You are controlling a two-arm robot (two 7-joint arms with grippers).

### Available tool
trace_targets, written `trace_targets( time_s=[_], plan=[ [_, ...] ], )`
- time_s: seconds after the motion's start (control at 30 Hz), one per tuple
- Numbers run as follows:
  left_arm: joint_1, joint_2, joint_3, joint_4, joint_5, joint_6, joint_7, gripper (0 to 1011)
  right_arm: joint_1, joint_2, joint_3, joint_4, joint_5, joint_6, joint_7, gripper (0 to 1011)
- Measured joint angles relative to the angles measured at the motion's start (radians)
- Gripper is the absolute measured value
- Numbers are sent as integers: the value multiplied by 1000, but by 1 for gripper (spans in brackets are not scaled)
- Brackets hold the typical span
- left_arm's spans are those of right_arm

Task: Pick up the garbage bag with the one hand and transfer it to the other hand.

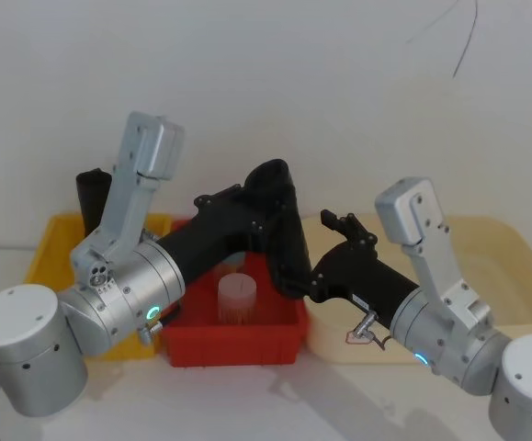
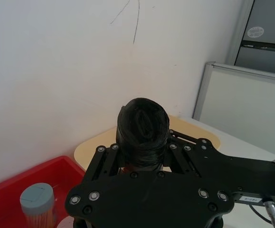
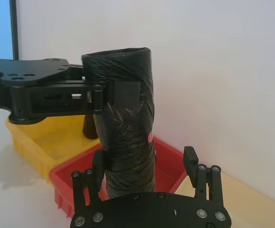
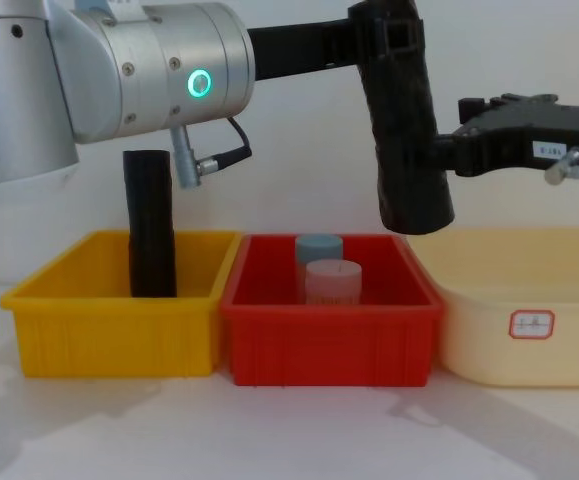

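A yellow plastic bin (image 4: 109,345) with sloping walls sits farthest left. A matt black roll (image 4: 151,225) stands upright in it, taller than the bin is deep. Beside it is a red bin (image 4: 329,340) of the same moulded shape. It holds two small round canisters, one with a grey-blue lid (image 4: 318,247) and, in front of it, a pale pink translucent one (image 4: 333,282). To the right lies a wider cream bin (image 4: 489,340) with rounded corners and a small white label (image 4: 532,323) on its front wall.

The garbage bag (image 4: 409,150) is a tight black cylinder of crinkled, faintly shiny plastic with a puckered top end. It hangs in the air above the red bin's right side, clear of every bin. It is nearly upright, its foot leaning a little to the right.

The left arm is a fat silver barrel with a glowing green ring (image 4: 201,83). It reaches level across from the left, and the left gripper (image 4: 384,38) is clamped on the bag near its top, a flat pad (image 3: 126,91) pressed into the plastic.

The right arm, with its blue ring (image 1: 420,358), comes in from the right at a lower height. The right gripper (image 3: 144,156) straddles the bag's lower part with its jaws spread, and one of its fingers (image 3: 190,159) stands apart from the plastic.
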Motion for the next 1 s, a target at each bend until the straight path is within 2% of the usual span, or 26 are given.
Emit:
trace_targets(
  time_s=[1.0],
  plan=[
    [-3, -5, 31, -12, -22, 21, 39, 381, 12, -44, -6, 38, -4, -30, 47, 1001]
  ],
)
